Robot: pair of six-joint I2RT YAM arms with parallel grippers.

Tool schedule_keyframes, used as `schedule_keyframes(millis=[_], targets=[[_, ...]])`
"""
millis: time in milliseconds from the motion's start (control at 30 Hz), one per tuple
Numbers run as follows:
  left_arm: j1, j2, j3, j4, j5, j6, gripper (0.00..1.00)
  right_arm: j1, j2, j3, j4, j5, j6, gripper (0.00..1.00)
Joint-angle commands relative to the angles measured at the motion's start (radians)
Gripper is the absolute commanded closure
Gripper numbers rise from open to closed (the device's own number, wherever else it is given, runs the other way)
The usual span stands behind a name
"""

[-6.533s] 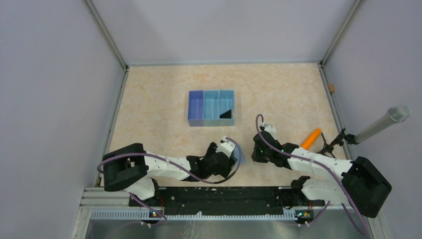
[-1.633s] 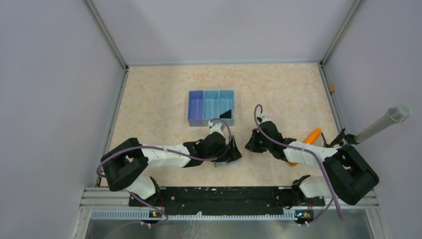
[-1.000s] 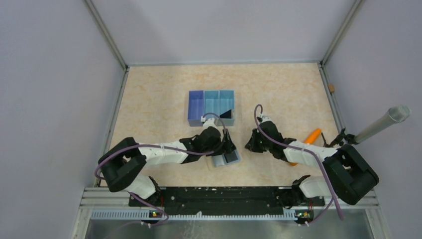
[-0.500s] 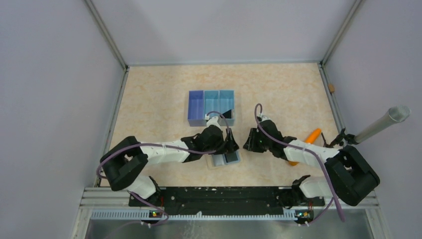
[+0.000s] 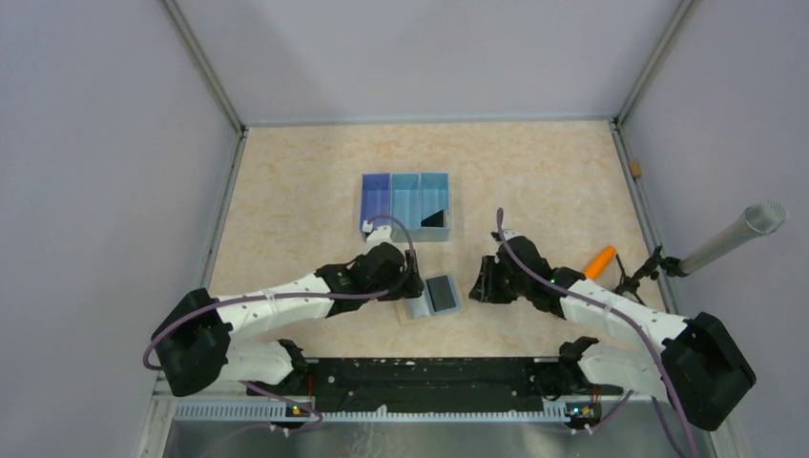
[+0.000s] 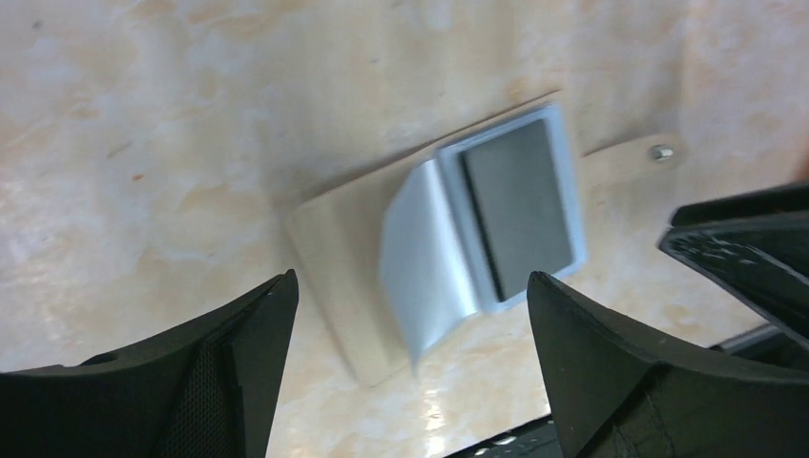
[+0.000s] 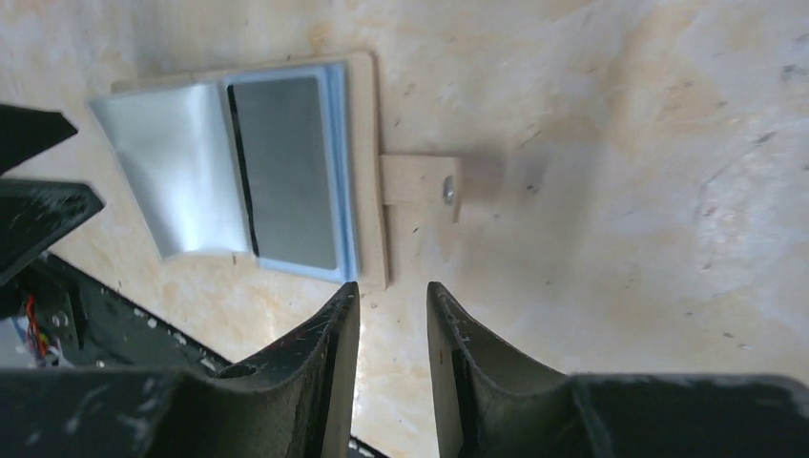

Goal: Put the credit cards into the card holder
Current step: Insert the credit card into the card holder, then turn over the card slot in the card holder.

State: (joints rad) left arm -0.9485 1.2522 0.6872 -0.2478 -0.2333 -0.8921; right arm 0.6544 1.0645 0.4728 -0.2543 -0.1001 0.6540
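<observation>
The left fingers (image 6: pixel 229 372) stand wide apart and empty; the right fingers (image 7: pixel 315 382) are narrowly parted, gripping nothing. The cards (image 6: pixel 520 205) lie stacked on the open card holder (image 6: pixel 329 248), to the right of the left fingers and just beyond the right fingertips. Next, probably, nudge them under the flap (image 6: pixel 425 258).

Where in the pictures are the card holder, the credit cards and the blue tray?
card holder (image 7: pixel 412 178): right wrist view, on its beige snap tab.
credit cards (image 7: pixel 286 172): right wrist view, on the grey top face.
blue tray (image 5: pixel 376 198): top view, on its bare left compartment.
</observation>
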Motion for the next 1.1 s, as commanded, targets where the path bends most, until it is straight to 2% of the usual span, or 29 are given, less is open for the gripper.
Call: schedule_keyframes(millis=[0, 133, 333, 733, 1067], targets=[[0.027, -0.025, -0.064, -0.064, 0.012, -0.026, 0.09, 0.060, 0.055, 0.041, 0.052, -0.066, -0.012, 0.69], [0.032, -0.029, -0.099, -0.031, 0.032, -0.043, 0.17, 0.121, 0.144, 0.075, 0.098, -0.068, -0.015, 0.74], [0.042, -0.012, -0.128, 0.016, 0.063, -0.050, 0.32, 0.137, 0.208, 0.095, 0.143, -0.072, -0.007, 0.78], [0.048, 0.011, -0.138, 0.010, 0.056, -0.048, 0.44, 0.138, 0.298, 0.108, 0.162, -0.057, -0.001, 0.81], [0.048, 0.015, -0.137, 0.007, 0.054, -0.044, 0.52, 0.145, 0.245, 0.139, 0.127, -0.062, 0.006, 0.84]])
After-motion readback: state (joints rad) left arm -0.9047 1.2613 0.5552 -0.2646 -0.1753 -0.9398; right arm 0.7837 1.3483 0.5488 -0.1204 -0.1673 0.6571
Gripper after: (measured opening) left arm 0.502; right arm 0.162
